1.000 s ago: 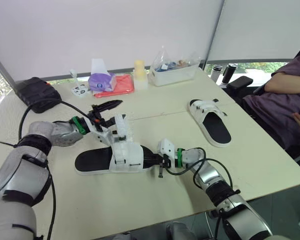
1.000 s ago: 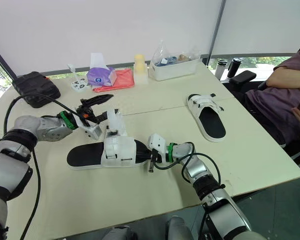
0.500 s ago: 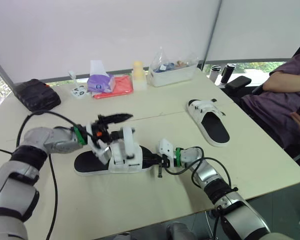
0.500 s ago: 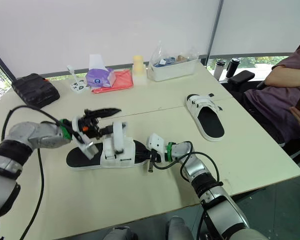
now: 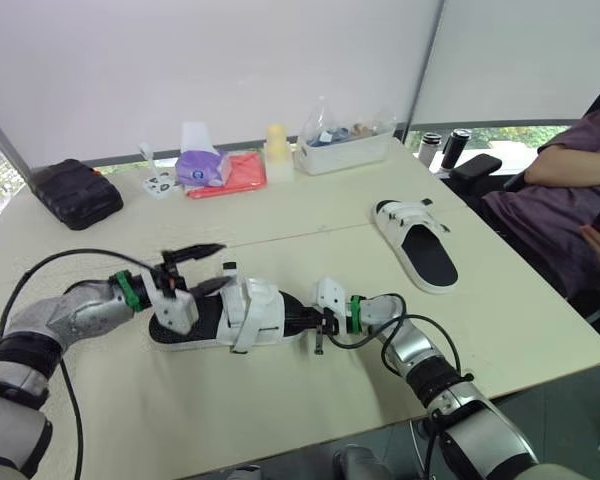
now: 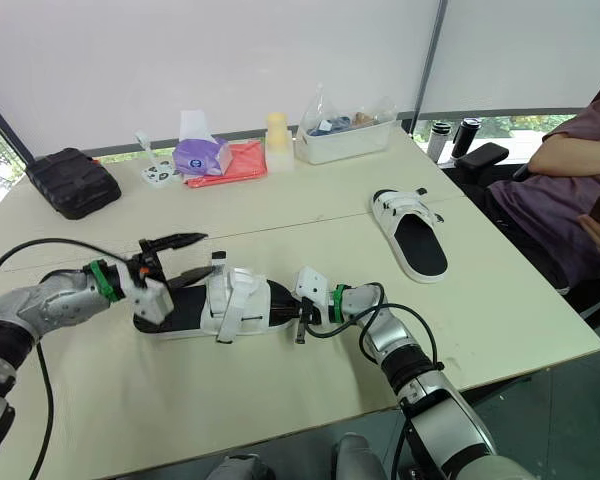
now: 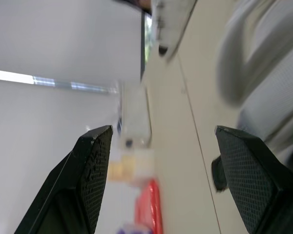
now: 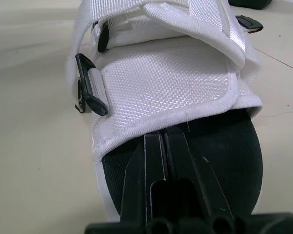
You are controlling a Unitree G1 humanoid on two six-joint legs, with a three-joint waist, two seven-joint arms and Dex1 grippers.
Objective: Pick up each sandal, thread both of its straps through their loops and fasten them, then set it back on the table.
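The near sandal point(image 5: 185, 322), black insole with white straps point(image 5: 250, 310), lies flat on the table point(image 5: 310, 410). Both straps are folded down across it. My left gripper point(image 5: 216, 267) hovers open over its heel end, holding nothing; in the left wrist view its fingers point(image 7: 88, 185) are spread wide. My right gripper point(image 5: 306, 320) is shut, and its fingertips point(image 8: 163, 146) lie on the insole at the toe end, against the front strap's edge point(image 8: 185, 117). The second sandal point(image 5: 420, 245) lies alone at the far right, straps over its toe half.
Along the back of the table are a black pouch point(image 5: 75, 190), a purple tissue pack point(image 5: 203, 163) on a red cloth point(image 5: 242, 172), a pale bottle point(image 5: 277, 148) and a clear tub point(image 5: 345, 145). Two dark flasks point(image 5: 445, 145) stand at the far right corner. A person point(image 5: 570, 190) sits at the right.
The strap that my left gripper held upright now lies folded over the sandal. The left gripper has let go and drawn back left toward the heel. The right gripper stayed put.
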